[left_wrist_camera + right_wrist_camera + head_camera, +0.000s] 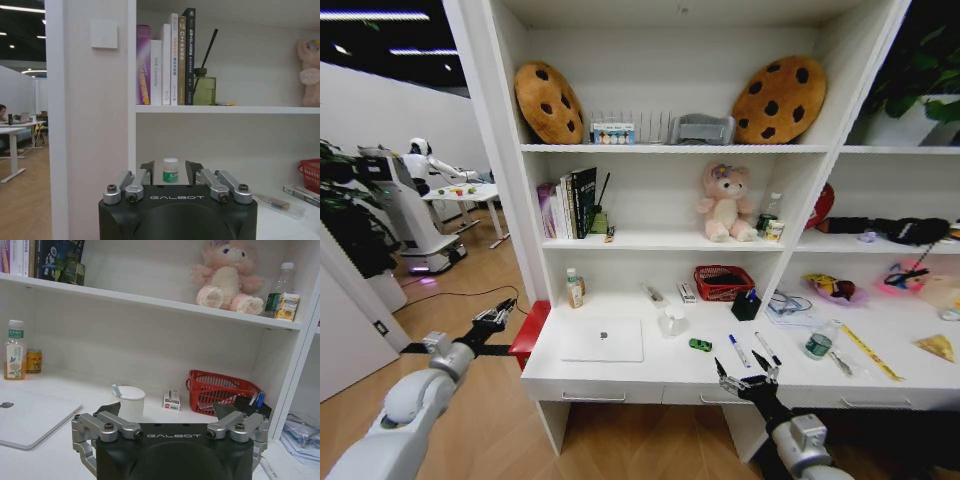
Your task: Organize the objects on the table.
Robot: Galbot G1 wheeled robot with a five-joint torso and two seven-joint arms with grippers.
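both end effectors open: right end effector (748, 372) at bench (620, 375) edge, left end effector (500, 312) beside it. pens (752, 350) light, slippery; pinch mid-barrel.

Light is bright and even on the white shelves (670, 150) and tabletop (650, 365), coming from overhead; ceiling strips (375, 16) glow in the dark room on the left. Shadows are soft under each shelf. The head view bows straight lines outward at its edges. In the wrist views the near black housings look slightly soft.
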